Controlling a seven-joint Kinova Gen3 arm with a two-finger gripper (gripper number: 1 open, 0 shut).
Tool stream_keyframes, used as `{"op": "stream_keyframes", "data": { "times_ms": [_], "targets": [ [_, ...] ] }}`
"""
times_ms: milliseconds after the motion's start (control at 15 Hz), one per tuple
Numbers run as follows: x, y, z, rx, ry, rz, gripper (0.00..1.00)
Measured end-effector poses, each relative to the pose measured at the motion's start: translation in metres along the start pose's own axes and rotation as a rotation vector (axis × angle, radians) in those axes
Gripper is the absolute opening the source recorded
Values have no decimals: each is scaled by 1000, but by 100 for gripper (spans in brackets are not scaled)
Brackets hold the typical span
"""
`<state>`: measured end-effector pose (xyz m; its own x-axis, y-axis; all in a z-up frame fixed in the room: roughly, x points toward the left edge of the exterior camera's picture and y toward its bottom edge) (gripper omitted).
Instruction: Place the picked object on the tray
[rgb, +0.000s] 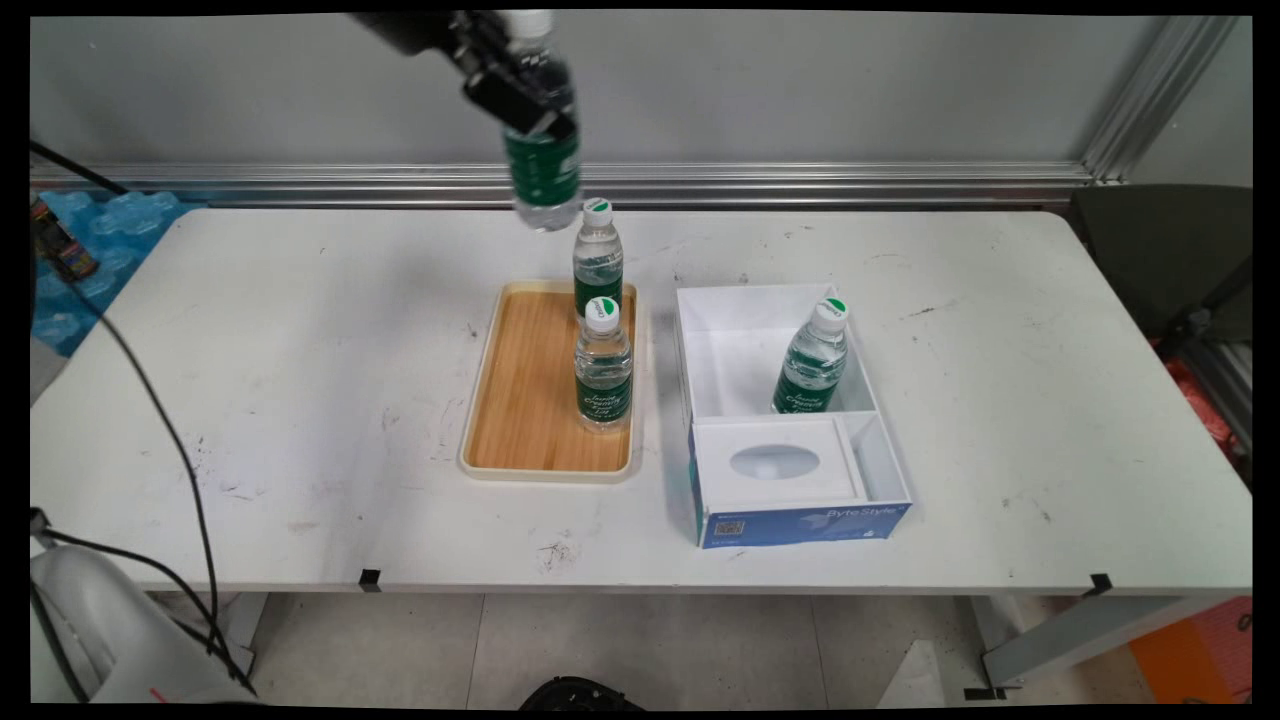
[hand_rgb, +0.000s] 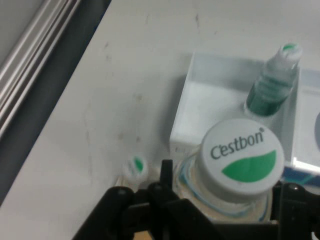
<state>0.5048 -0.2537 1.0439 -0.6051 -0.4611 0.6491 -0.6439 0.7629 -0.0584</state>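
Note:
My gripper (rgb: 520, 85) is high above the table's far side, shut on a water bottle (rgb: 543, 150) with a green label, which hangs slightly tilted over the far end of the wooden tray (rgb: 520, 400). In the hand view that held bottle's white and green cap (hand_rgb: 241, 156) sits between the gripper's black linkage. Two more bottles stand upright on the tray's right side, one at the far end (rgb: 597, 258) and one nearer (rgb: 603, 365). Another bottle (rgb: 812, 360) stands in the white box (rgb: 760, 300); the hand view shows this bottle (hand_rgb: 273, 82) and the box (hand_rgb: 210, 100) too.
The white box has a blue front (rgb: 800, 522) and a lidded insert with an oval opening (rgb: 773, 461). A pack of blue-wrapped bottles (rgb: 90, 250) lies at the far left. Black cables (rgb: 170, 440) hang at the left. A dark chair (rgb: 1170, 260) stands at the right.

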Motion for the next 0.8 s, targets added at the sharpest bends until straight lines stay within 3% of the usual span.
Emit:
{"op": "stream_keyframes", "data": {
  "times_ms": [333, 800],
  "targets": [
    [-52, -8, 10, 23, -11, -20, 0],
    [-97, -20, 51, 19, -7, -30, 0]
  ]
}}
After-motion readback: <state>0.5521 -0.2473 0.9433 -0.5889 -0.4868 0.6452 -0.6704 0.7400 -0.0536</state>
